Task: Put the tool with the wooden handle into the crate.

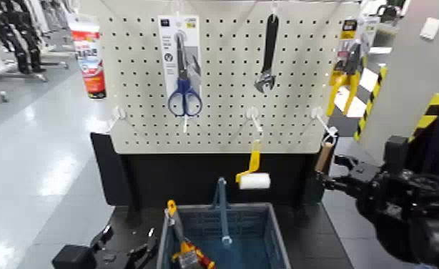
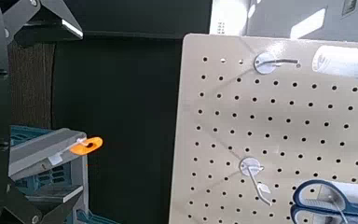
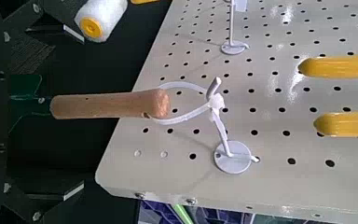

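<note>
Smooth wooden-handled tool [image 3: 110, 105] was hung at the perforated pegboard [image 1: 222, 114], straddled by the open right hand [image 3: 82, 113]; the open left hand [image 1: 131, 236] was held below it.

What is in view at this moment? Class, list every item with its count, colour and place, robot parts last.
pegboard: one, pale, upright behind the crate
tube: one, white and red, upper left
scissors: one, blue-handled, on card
wrench: one, black and silver, hanging
pliers: one, yellow-handled, right
roller: one, white and yellow, hanging
wooden-handled tool: one, tan, hanging lower right
crate: one, blue-grey, below
tools in crate: orange, red and yellow, left side
left gripper: one, black, left of crate
right gripper: one, black, at wooden-handled tool
</note>
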`<state>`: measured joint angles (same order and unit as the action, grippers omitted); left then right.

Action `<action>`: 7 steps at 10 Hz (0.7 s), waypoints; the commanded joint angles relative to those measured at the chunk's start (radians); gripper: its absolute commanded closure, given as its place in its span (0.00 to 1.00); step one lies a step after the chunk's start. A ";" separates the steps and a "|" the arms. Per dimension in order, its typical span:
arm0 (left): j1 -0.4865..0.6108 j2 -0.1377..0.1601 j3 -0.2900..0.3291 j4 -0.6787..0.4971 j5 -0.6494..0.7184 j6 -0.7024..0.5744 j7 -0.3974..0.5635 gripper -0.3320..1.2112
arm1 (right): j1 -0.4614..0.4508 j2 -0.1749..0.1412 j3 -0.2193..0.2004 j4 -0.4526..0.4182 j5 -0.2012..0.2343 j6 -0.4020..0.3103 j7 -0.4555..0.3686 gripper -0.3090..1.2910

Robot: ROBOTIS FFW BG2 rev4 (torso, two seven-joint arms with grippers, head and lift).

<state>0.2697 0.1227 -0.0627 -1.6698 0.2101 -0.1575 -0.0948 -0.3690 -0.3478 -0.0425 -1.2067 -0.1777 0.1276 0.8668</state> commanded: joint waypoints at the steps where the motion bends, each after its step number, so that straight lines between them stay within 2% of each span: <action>1: -0.004 0.000 0.000 0.004 0.000 -0.002 -0.005 0.31 | -0.008 0.001 0.013 0.016 -0.009 -0.006 0.000 0.62; 3: -0.006 0.000 0.000 0.007 0.000 -0.004 -0.006 0.31 | -0.008 0.004 0.021 0.015 -0.009 -0.003 -0.003 0.83; 4: -0.007 -0.002 0.000 0.009 0.000 -0.007 -0.006 0.31 | -0.008 0.004 0.026 0.013 -0.009 0.000 -0.006 0.84; 6: -0.007 0.000 0.000 0.010 0.000 -0.008 -0.006 0.31 | -0.005 0.006 0.027 0.012 -0.003 0.003 -0.012 0.93; 7: -0.006 -0.002 0.000 0.010 0.000 -0.010 -0.008 0.31 | -0.005 0.007 0.027 0.009 -0.003 0.003 -0.014 0.93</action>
<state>0.2632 0.1215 -0.0631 -1.6598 0.2101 -0.1661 -0.1027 -0.3745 -0.3418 -0.0153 -1.1964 -0.1811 0.1303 0.8529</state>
